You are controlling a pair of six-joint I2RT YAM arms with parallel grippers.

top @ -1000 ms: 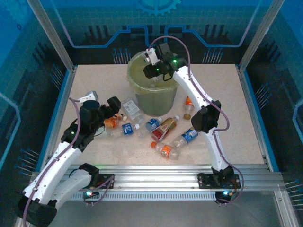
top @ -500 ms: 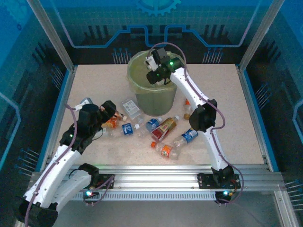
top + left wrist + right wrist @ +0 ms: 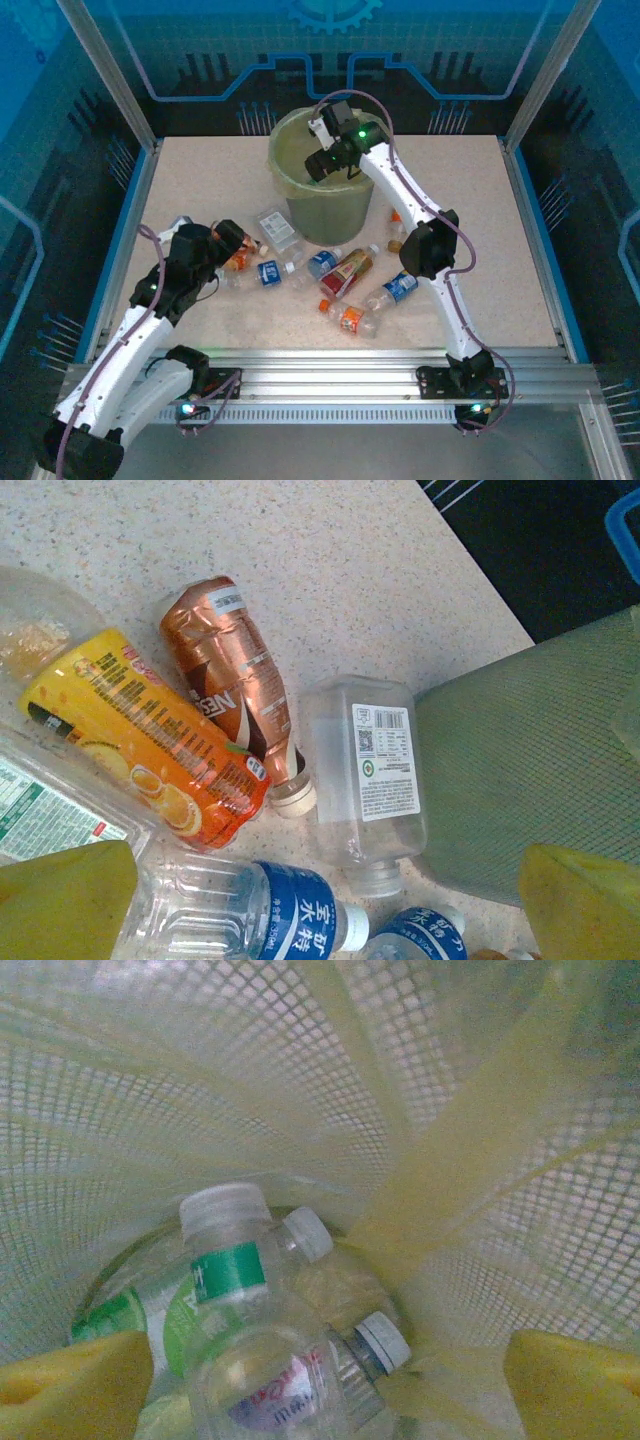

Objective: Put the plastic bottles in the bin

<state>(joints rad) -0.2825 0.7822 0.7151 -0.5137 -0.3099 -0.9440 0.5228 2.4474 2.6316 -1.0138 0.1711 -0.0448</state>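
Note:
Several plastic bottles lie on the table in front of the bin (image 3: 325, 215): an orange-labelled one (image 3: 237, 260), blue-labelled ones (image 3: 268, 273), a red one (image 3: 347, 272) and a clear square one (image 3: 277, 227). My left gripper (image 3: 235, 240) hangs open over them; under it I see the orange bottle (image 3: 150, 750), a copper bottle (image 3: 235, 680), the clear bottle (image 3: 370, 770) and a blue-labelled bottle (image 3: 250, 910), none between the fingers (image 3: 60, 900). My right gripper (image 3: 322, 165) is open over the bin's mouth. Below it lie a green-labelled bottle (image 3: 215, 1270) and a red-lettered bottle (image 3: 270, 1385) inside the bag (image 3: 450, 1160).
The bin's green wall (image 3: 530, 760) stands right beside the clear bottle. More bottles lie to the right of the bin, one on its side with an orange label (image 3: 398, 225) and an orange one (image 3: 350, 318) nearest the front rail. Blue cage walls ring the table.
My right gripper has opened above the bin and its bottle now lies inside. My left gripper has come down and forward over the bottles on the left.

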